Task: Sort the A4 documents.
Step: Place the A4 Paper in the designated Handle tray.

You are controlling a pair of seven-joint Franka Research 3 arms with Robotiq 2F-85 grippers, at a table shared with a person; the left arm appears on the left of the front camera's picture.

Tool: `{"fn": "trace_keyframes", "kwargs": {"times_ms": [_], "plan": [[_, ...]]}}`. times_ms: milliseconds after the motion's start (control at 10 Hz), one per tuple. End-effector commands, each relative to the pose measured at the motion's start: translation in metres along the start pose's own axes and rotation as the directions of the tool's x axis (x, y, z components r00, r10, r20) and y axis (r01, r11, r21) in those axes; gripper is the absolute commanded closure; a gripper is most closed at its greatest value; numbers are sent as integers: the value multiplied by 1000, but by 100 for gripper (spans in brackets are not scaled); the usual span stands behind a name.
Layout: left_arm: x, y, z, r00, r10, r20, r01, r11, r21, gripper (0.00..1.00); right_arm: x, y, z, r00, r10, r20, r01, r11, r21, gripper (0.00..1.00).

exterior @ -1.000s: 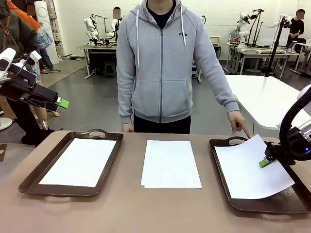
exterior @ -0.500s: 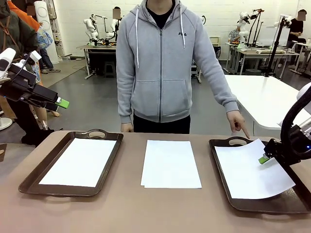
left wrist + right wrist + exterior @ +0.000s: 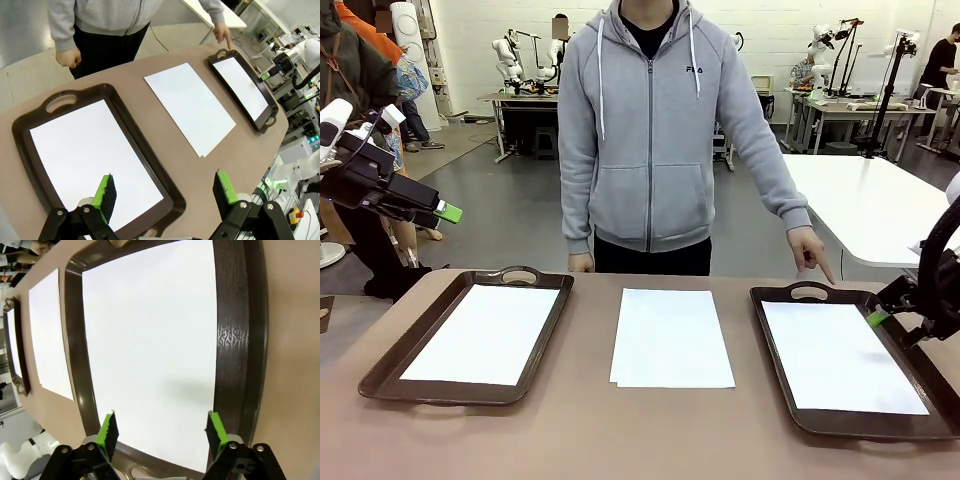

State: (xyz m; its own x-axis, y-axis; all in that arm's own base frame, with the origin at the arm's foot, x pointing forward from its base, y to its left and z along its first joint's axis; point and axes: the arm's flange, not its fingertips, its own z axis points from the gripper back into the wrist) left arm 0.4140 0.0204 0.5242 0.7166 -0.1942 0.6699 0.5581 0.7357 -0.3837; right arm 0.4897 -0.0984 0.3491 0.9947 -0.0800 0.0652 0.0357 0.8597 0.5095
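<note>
Brown trays (image 3: 378, 378) (image 3: 761, 318), two, one white sheet (image 3: 485, 335) (image 3: 840, 355) in each, pile (image 3: 670, 338) between, left pincer (image 3: 165, 187) and right pincer (image 3: 161, 427) spread.

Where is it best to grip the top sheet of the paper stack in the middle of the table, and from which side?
Probably its near left corner, coming from the robot's side. The A4 stack lies flat on the table with no rim around it, its near edge faces the robot, and the sheets look slightly offset at that corner.
</note>
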Motion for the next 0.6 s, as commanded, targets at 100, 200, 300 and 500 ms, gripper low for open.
{"fn": "trace_keyframes", "kwargs": {"times_ms": [100, 200, 300, 500], "plan": [[0, 0, -1, 1000, 5, 9, -5, 1000, 0, 0, -14, 3, 1, 1000, -21, 11, 21, 999, -35, 0], [0, 0, -1, 1000, 5, 9, -5, 1000, 0, 0, -14, 7, -2, 1000, -14, 25, 15, 999, -52, 0], [0, 0, -1, 1000, 5, 9, -5, 1000, 0, 0, -6, 1, 4, 1000, -2, 8, 2, 1000, -1, 0], [0, 0, -1, 1000, 5, 9, -5, 1000, 0, 0, -6, 1, 4, 1000, -2, 8, 2, 1000, -1, 0]]}}
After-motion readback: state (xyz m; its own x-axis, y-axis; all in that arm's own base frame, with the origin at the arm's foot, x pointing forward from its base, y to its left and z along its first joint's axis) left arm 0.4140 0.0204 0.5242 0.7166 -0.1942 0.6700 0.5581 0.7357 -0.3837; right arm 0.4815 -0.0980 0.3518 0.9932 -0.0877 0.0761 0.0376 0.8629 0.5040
